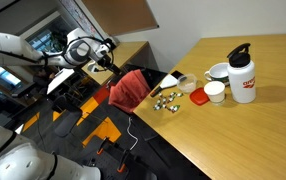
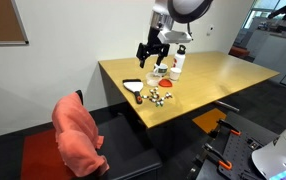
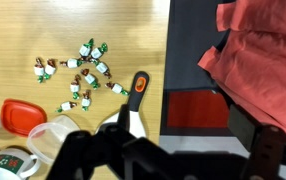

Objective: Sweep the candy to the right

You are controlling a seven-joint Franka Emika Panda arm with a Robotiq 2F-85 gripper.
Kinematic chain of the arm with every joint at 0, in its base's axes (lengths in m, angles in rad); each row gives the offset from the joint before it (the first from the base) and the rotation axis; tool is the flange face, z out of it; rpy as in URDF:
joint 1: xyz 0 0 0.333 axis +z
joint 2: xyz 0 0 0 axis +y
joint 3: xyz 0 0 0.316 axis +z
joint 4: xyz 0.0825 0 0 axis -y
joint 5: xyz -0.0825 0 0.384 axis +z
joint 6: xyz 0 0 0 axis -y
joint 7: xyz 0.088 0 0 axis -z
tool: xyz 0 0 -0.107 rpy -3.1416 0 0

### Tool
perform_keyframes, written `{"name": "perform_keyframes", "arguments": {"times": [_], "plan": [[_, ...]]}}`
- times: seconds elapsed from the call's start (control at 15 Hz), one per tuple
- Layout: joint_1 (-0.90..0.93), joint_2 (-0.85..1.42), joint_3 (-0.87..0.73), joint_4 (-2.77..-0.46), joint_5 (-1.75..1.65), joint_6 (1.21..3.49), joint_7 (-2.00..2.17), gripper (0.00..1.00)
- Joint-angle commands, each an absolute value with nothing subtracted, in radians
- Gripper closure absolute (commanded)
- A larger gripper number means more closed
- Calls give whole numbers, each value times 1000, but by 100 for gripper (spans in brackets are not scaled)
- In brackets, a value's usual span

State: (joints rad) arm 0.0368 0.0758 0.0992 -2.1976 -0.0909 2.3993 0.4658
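Observation:
The candy (image 3: pixel 80 74) is a loose cluster of several tiny silvery-white wrapped sweets with green and dark touches, lying on the wooden table (image 3: pixel 23 30) near its edge. It shows in both exterior views (image 1: pixel 165 100) (image 2: pixel 158 97). A small tool with a black and orange handle and a white head (image 3: pixel 135 92) lies on the table beside the candy, at the edge (image 2: pixel 132 87). My gripper (image 3: pixel 168 142) hangs open and empty above the table edge, over the tool and apart from the candy (image 1: pixel 105 58) (image 2: pixel 151 48).
A flat red lid (image 3: pixel 21 115) and white cups (image 3: pixel 48 135) sit next to the candy. A white bottle with a red label (image 1: pixel 243 75) stands further along the table. A red cloth (image 2: pixel 78 135) drapes over a black chair by the table edge.

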Motion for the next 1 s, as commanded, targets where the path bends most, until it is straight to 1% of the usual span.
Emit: {"name": "perform_keyframes", "arguments": {"times": [0.0,0.07,0.13,0.53,0.93], "plan": [[56,199,55,-2123,-116,2430,513,0],[65,216,48,-2115,-116,2442,512,0],[63,172,44,-2155,-92,2423,471,0],[71,190,35,-2148,-91,2427,470,0],[54,368,1,-2003,-19,2461,471,0]]}}
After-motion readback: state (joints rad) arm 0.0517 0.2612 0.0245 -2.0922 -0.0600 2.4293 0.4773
